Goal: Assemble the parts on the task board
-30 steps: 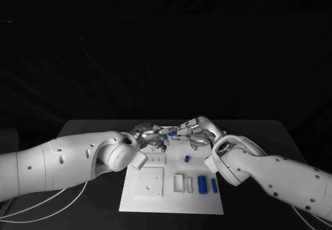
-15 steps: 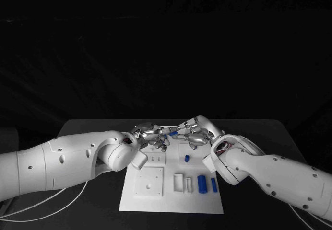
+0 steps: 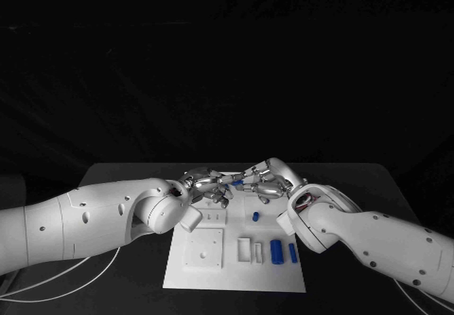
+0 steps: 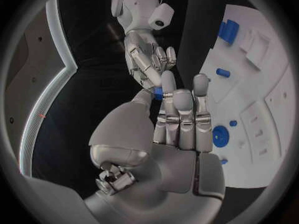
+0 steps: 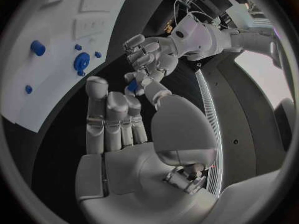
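Note:
Above the far end of the white task board (image 3: 237, 269) my left hand (image 3: 206, 184) and right hand (image 3: 268, 180) meet fingertip to fingertip. A small blue part (image 3: 239, 181) sits between them, off the board. In the left wrist view the blue part (image 4: 158, 92) lies between my left hand's (image 4: 177, 129) thumb and a finger, with the right hand's (image 4: 146, 55) fingers curled onto it. In the right wrist view the part (image 5: 132, 86) touches my right hand's (image 5: 124, 134) thumb tip and the left hand's (image 5: 149, 55) fingers.
On the board lie a thick blue cylinder (image 3: 276, 252), a slimmer blue one (image 3: 293, 254) and a small blue peg (image 3: 255, 216). White blocks and slots stand to their left. A round blue piece (image 4: 220, 135) sits in the board. Black table surrounds the board.
The two hands and the blue part between them have stayed about where they were. The parts on the board have not moved.

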You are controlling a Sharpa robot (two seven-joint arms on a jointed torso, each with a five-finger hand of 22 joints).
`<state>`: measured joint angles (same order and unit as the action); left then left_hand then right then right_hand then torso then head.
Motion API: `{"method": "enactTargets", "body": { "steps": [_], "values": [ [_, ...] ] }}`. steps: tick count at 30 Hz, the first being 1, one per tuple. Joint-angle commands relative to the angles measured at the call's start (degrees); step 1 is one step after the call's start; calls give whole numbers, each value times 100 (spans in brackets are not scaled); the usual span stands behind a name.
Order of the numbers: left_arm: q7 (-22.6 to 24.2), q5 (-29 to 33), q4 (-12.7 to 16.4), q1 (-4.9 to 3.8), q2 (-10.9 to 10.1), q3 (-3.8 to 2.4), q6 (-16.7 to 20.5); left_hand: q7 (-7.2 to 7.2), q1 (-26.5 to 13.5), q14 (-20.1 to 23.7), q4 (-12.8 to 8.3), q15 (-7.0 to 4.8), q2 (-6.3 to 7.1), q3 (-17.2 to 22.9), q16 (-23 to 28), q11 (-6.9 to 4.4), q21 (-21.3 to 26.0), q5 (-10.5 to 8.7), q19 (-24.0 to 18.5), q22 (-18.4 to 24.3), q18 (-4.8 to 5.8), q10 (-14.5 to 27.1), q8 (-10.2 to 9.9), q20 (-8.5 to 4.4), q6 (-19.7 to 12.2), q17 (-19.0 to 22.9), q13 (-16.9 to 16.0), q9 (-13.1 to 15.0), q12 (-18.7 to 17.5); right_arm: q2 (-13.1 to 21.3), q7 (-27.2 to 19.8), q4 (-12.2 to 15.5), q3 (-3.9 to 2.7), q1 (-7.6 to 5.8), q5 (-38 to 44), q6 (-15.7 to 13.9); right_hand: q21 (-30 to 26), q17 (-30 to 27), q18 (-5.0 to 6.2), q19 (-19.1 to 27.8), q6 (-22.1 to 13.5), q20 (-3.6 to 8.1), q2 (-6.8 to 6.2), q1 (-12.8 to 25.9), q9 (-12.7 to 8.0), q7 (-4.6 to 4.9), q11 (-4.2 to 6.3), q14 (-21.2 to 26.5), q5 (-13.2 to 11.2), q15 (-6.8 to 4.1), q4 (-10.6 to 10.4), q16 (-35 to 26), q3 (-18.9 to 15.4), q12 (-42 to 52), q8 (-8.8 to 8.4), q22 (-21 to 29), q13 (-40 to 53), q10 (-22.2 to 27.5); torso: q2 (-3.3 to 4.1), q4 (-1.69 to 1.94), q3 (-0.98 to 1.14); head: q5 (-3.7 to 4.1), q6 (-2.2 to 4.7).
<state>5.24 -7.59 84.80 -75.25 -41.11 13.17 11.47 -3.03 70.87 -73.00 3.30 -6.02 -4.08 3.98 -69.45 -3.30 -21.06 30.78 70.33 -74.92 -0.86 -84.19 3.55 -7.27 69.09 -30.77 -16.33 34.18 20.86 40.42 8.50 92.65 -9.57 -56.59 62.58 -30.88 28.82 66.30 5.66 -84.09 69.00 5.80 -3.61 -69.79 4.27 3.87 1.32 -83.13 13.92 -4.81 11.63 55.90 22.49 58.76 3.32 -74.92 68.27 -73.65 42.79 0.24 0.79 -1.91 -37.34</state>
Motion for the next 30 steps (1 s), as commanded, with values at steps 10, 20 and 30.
{"method": "enactTargets", "body": {
  "steps": [10, 20, 30],
  "values": [
    [5, -263, -1, -3, 5, -2, -362, 262, -13, 40, -486, 8, 91, 344, -40, 15, -56, -26, -75, -103, 24, -29, 14, 24, 275, 2, 67, -388, -117, 4, -190, -18, -3, 6, -56, -121, 128, 79, -106, -263, 197, 75, 108, 85, 116, -41, 61, -46, 291, -54, 116, 72, 231, 40, 34, -82, 52, -77, 0, 2, -1, 5, -9],
    [-41, -278, -24, -3, -11, -2, -438, 280, -189, 59, -358, 18, 268, 82, -54, 24, -45, -24, -82, -94, 33, 2, 12, 33, 242, 5, 109, -507, -171, 17, -232, -46, -3, 8, -77, -19, 178, 107, -112, -262, 216, 78, 119, 115, 139, -48, 66, -49, 331, -56, 147, 85, 233, 52, 35, -95, 87, -101, 0, 2, -2, 10, -14],
    [-82, -304, -95, -3, -36, -3, -568, 269, -521, 88, -111, 39, 400, -214, -85, 45, -9, 48, -88, -92, 35, 102, 27, 54, 209, -2, 99, -552, -164, 36, -430, -85, -3, 8, -154, 153, 229, 129, -115, -261, 217, 80, 161, 99, 163, -54, 68, -53, 346, -58, 166, 76, 97, 30, 33, -114, 119, -106, -1, -2, -2, 8, -31]
  ]
}}
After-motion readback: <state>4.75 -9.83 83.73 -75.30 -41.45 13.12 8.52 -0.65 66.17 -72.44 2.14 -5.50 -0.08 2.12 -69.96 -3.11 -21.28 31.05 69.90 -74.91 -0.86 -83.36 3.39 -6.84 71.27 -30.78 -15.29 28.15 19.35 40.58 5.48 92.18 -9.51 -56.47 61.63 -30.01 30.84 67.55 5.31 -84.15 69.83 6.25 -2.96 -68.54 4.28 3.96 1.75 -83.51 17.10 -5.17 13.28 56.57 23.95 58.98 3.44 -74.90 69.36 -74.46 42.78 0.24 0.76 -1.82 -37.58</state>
